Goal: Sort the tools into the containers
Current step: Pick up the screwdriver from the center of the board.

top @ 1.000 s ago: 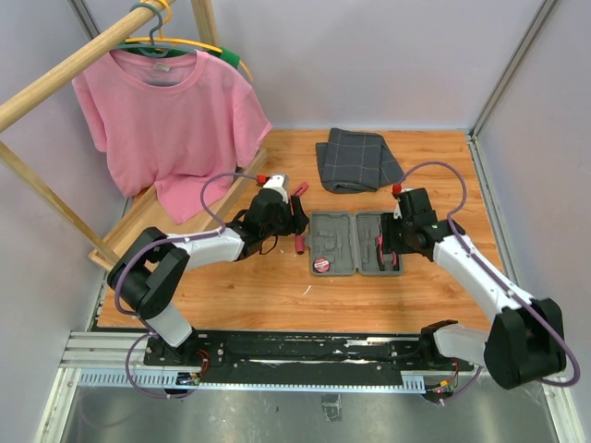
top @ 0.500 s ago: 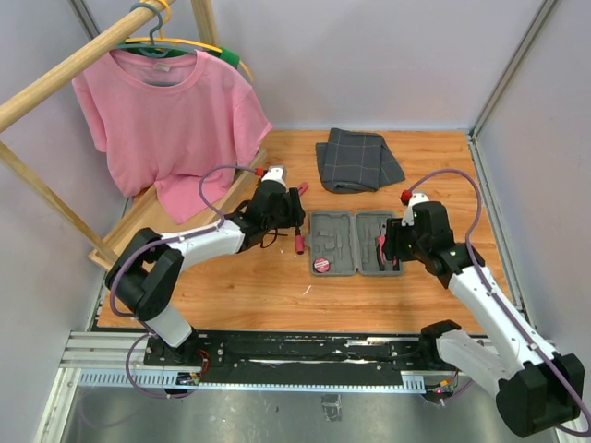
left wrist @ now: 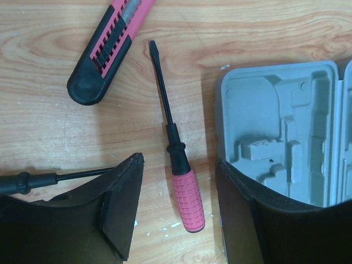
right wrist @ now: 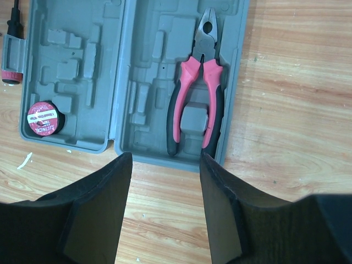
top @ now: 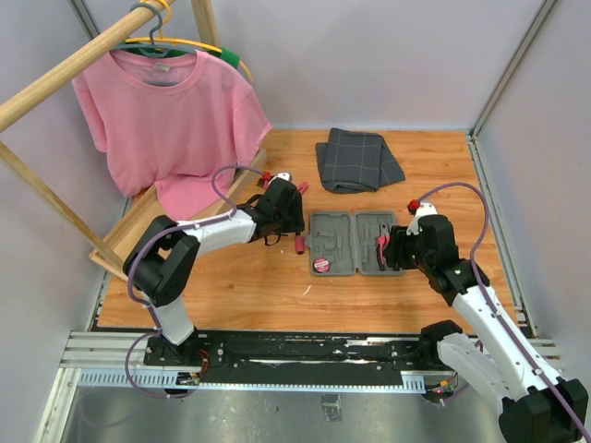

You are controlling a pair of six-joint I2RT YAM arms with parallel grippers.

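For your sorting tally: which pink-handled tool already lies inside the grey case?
The pliers, seated in the case's right half; the screwdriver and utility knife lie outside on the table.

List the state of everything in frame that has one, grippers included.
left gripper: open, empty
right gripper: open, empty
tool case: open, flat on the table
pliers: seated in the case, nose shut
tape roll: in the case's other half
pink screwdriver: loose on the table between the left gripper's fingers, not gripped
utility knife: loose on the table
grey cloth: folded
pink T-shirt: hung on a hanger
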